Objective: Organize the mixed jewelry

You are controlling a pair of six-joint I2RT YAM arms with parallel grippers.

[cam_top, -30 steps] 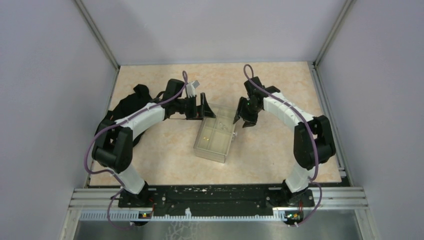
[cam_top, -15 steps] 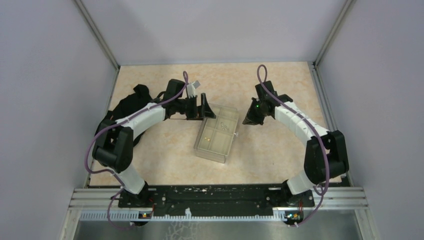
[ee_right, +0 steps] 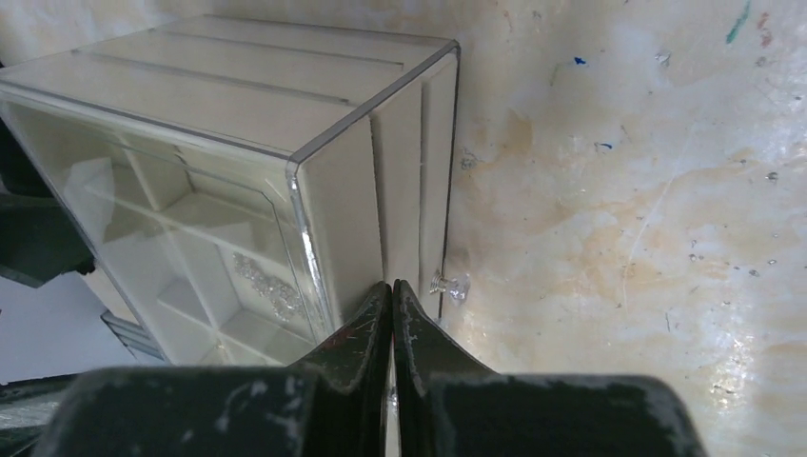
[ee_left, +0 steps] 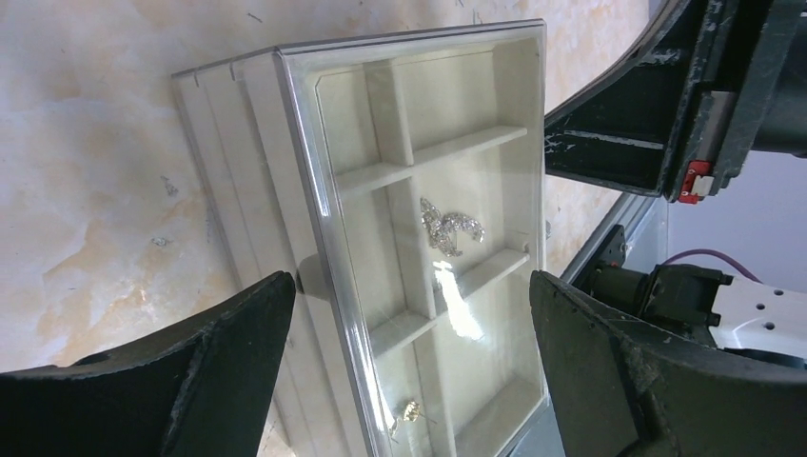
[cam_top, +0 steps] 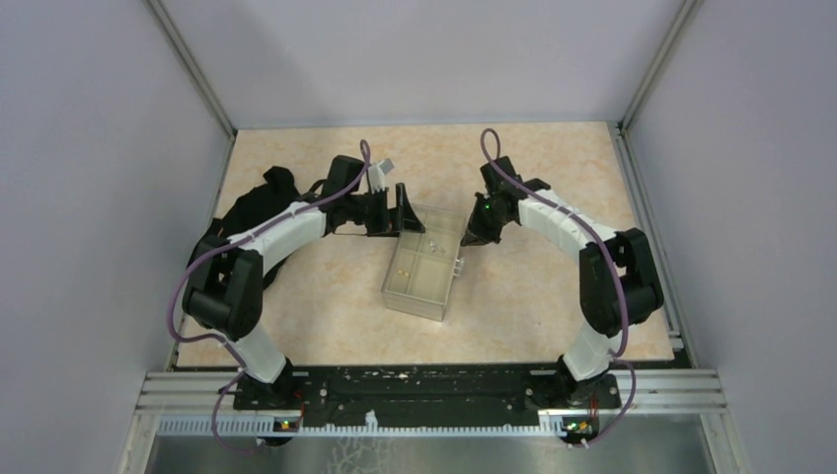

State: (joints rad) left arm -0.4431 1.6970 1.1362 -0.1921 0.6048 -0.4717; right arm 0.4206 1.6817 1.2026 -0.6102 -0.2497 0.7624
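Note:
The clear plastic box (cam_top: 419, 286) with beige compartments lies mid-table. Under its lid the left wrist view shows mixed jewelry: a glittery silver piece (ee_left: 452, 228) and a small gold piece (ee_left: 409, 411) in separate compartments. My left gripper (cam_top: 405, 212) is open, its fingers (ee_left: 219, 362) standing wide on either side of the box's far end without touching it. My right gripper (ee_right: 392, 286) is shut, its tips against the box's drawer side (ee_right: 409, 190), right beside a small clear knob (ee_right: 452, 286). The silver piece (ee_right: 271, 286) shows through the wall.
A black bundle (cam_top: 268, 190) lies at the far left behind my left arm. Metal frame posts and grey walls close the table on three sides. A black rail (cam_top: 424, 385) runs along the near edge. The right arm's black wrist (ee_left: 685, 95) shows beyond the box.
The right gripper went from open to shut. It swung out to the right of the box, then came back against the box's far right side. The left arm and box stayed put.

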